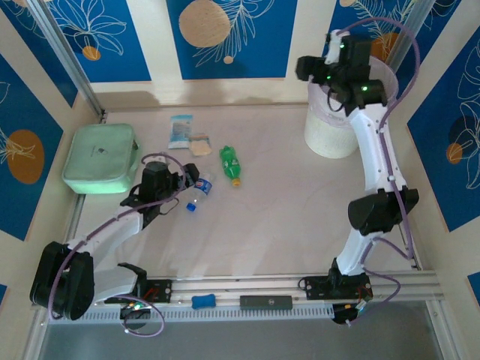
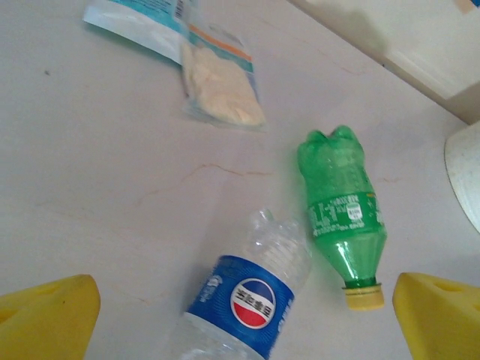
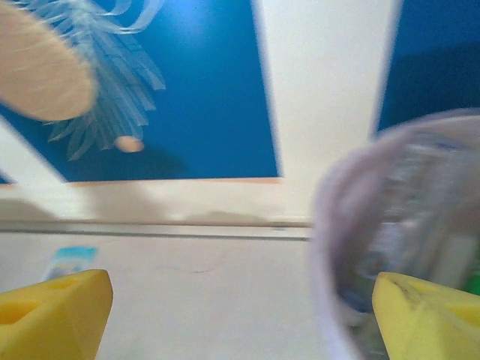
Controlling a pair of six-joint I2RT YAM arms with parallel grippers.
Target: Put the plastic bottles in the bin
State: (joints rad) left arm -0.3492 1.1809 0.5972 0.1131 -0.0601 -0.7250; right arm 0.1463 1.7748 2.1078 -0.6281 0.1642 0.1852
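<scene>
Left wrist view: the clear bottle with the blue label (image 2: 247, 300) is seen lying on its side between the widely spread fingers of the left gripper (image 2: 244, 324), which holds nothing. The green bottle with the yellow cap (image 2: 341, 217) lies just beside it; whether the two touch cannot be told.

Both bottles are judged to be light, empty and thin-walled, likely to buckle under a squeeze and to roll or slip on their smooth sides. A hold across the labelled middle is judged best.

The bin (image 1: 330, 139) stands at the far right of the table (image 1: 285, 225), well apart from both bottles. The right gripper (image 1: 335, 75) is held over its rim, jaws wide and empty; the contents are blurred.

A flat packet (image 2: 217, 82) and a mint-green pouch (image 1: 100, 157) lie nearby on the pale, smooth top, which is enclosed by cream and blue walls.
</scene>
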